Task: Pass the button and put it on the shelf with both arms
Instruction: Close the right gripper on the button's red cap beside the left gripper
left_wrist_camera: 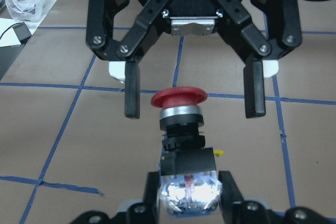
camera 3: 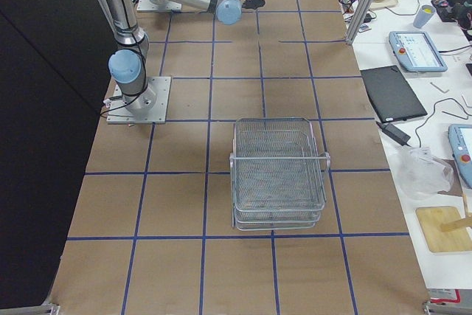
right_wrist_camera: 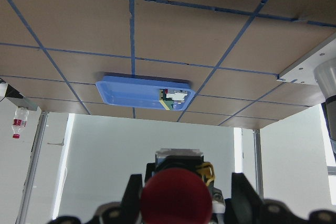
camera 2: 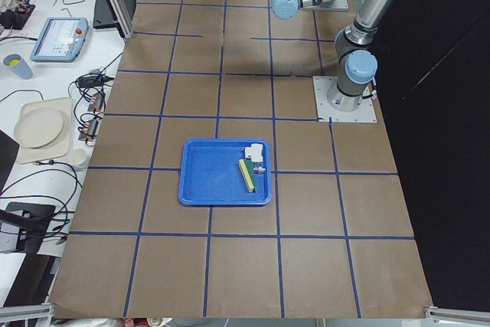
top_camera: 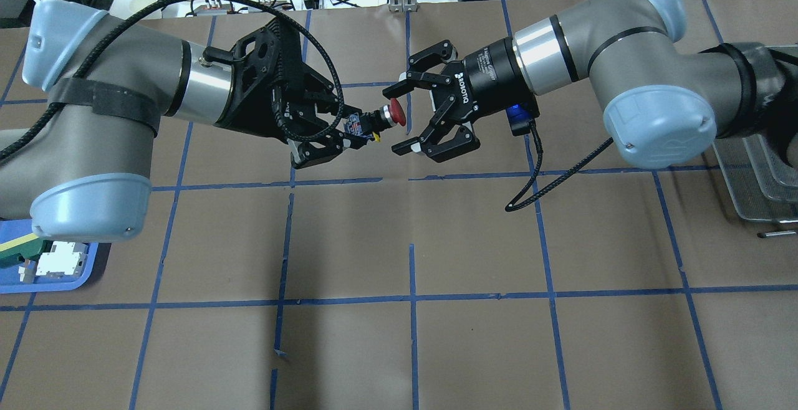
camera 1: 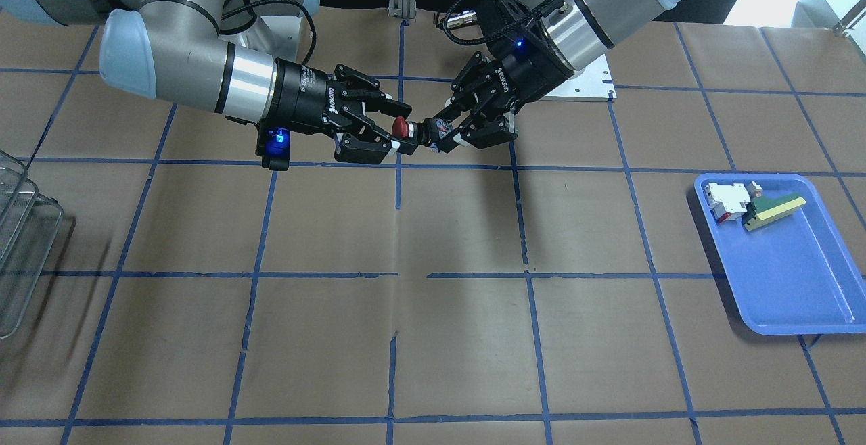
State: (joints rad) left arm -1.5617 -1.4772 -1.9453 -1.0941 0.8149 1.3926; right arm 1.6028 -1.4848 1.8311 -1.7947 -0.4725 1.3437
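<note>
The button, with its red head (top_camera: 397, 113) and black body, hangs in mid-air over the table's middle. My left gripper (top_camera: 356, 126) is shut on its clear base (left_wrist_camera: 188, 184). My right gripper (top_camera: 394, 119) is open and faces it, with its fingers (left_wrist_camera: 132, 90) on either side of the red head (left_wrist_camera: 178, 98) and gaps between. In the front view the head (camera 1: 400, 127) sits between the right gripper's (camera 1: 404, 127) jaws, and the left gripper (camera 1: 443, 132) holds the base. The wire shelf (camera 3: 279, 175) stands far off on my right side (camera 1: 20, 249).
A blue tray (camera 1: 791, 276) on my left side holds a white-and-red block (camera 1: 727, 200) and a green-and-yellow wedge (camera 1: 775, 209). It also shows in the exterior left view (camera 2: 210, 181). Brown paper with blue tape lines (camera 1: 399, 272) covers the table.
</note>
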